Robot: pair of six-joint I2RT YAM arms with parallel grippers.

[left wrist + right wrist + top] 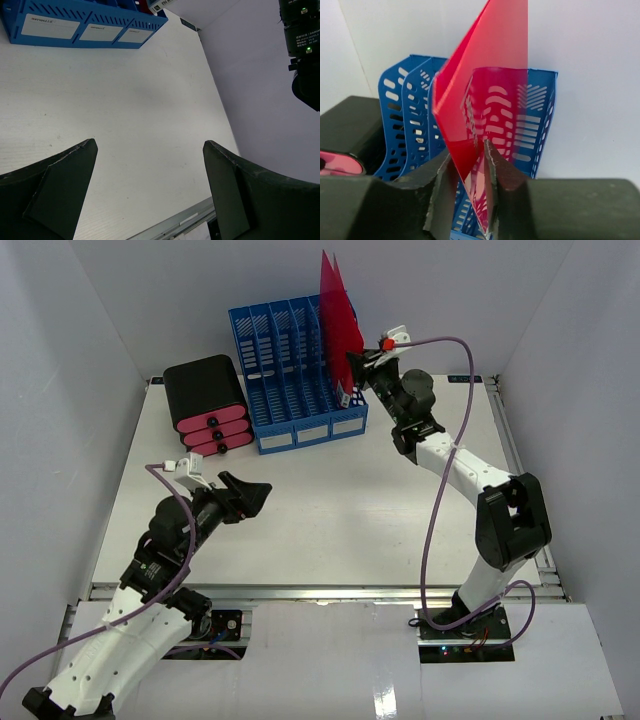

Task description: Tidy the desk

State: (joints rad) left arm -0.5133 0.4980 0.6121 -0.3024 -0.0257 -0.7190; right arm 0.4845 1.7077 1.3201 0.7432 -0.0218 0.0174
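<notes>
The white desk [330, 500] has a silver rail along its front edge. A blue slotted file rack [295, 375] stands at the back. My right gripper [352, 375] is slightly open around a translucent red folder [337, 325], which stands upright at the rack's rightmost slot. In the right wrist view the folder [485, 90] sits loosely between the fingers [497, 175], in front of the rack [410, 115]. My left gripper [250, 495] is open and empty above the desk's left front. In the left wrist view it [150, 150] hovers over bare desk [125, 100].
A black case with pink layers [208, 405] stands left of the rack. White walls enclose the desk on three sides. The rack's labelled front [80, 30] shows in the left wrist view. The right arm's base [305, 45] is at the right.
</notes>
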